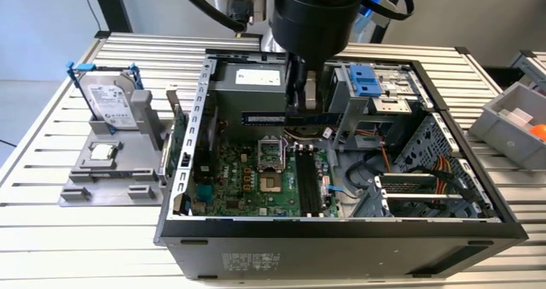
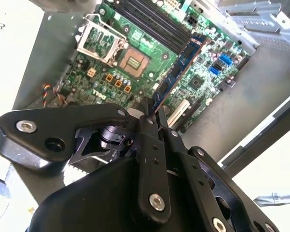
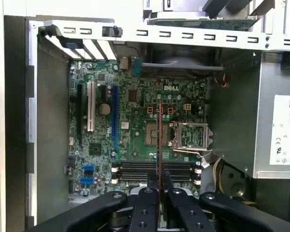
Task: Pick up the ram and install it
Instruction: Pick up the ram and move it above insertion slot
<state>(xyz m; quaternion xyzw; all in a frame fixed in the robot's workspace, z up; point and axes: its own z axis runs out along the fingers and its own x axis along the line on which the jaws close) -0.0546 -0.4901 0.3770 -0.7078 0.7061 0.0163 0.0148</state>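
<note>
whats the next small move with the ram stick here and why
Probably turn the wrist about a quarter turn. The pincer grips the ram above the board, but the stick lies crosswise to the black slots. Lining it up first seems wise before any lowering.

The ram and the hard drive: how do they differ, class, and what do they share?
The ram is a thin blue stick; the hard drive a broad silver block. The end effector holds the ram over the case; the hard drive stands in a grey holder outside it. Neither is installed.
</note>
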